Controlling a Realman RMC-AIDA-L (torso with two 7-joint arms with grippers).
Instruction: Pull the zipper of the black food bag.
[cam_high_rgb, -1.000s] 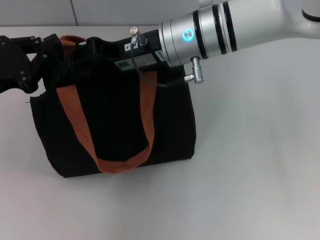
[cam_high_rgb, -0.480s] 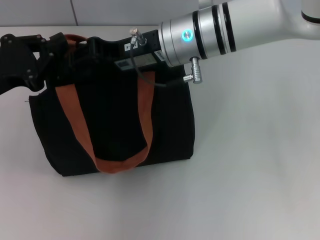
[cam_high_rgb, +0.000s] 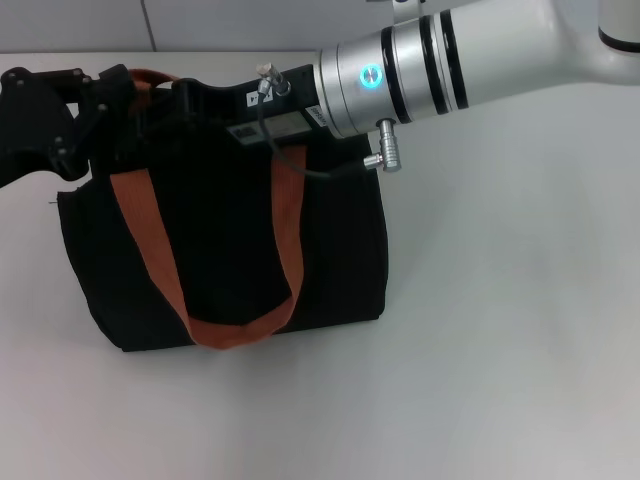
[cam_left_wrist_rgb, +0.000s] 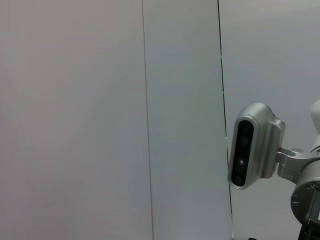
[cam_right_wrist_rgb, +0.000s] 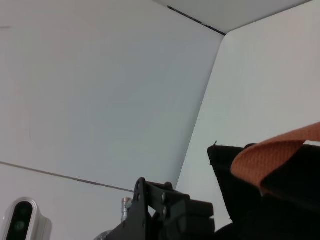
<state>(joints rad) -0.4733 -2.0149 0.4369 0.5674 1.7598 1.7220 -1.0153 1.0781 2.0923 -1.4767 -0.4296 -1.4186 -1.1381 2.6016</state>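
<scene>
Compared with a second ago, the left gripper (cam_high_rgb: 95, 95) has shifted a little sideways at the top left corner of the black food bag (cam_high_rgb: 225, 245), and the right arm's wrist has edged slightly along the bag's top edge; the bag itself has barely shifted.

From the head view, the bag stands upright on the white table (cam_high_rgb: 500, 330), its rust-orange handle (cam_high_rgb: 230, 325) drooping down the front face. The right gripper (cam_high_rgb: 205, 100) sits over the bag's top edge, left of the arm's silver connector plug (cam_high_rgb: 385, 150). The left claw is clenched, but I cannot tell whether the right one is clenched or released: black fingers merge with black fabric. The zipper is not visible; it should lie along the top edge, under the right arm. How far the zip has travelled cannot be judged, so the pull looks under way at best.

The left wrist view shows only a wall and a grey camera housing (cam_left_wrist_rgb: 252, 145), no bag.

The right wrist view shows the bag's corner (cam_right_wrist_rgb: 270, 190), an orange strap, and the left gripper (cam_right_wrist_rgb: 165, 215) beside it.
</scene>
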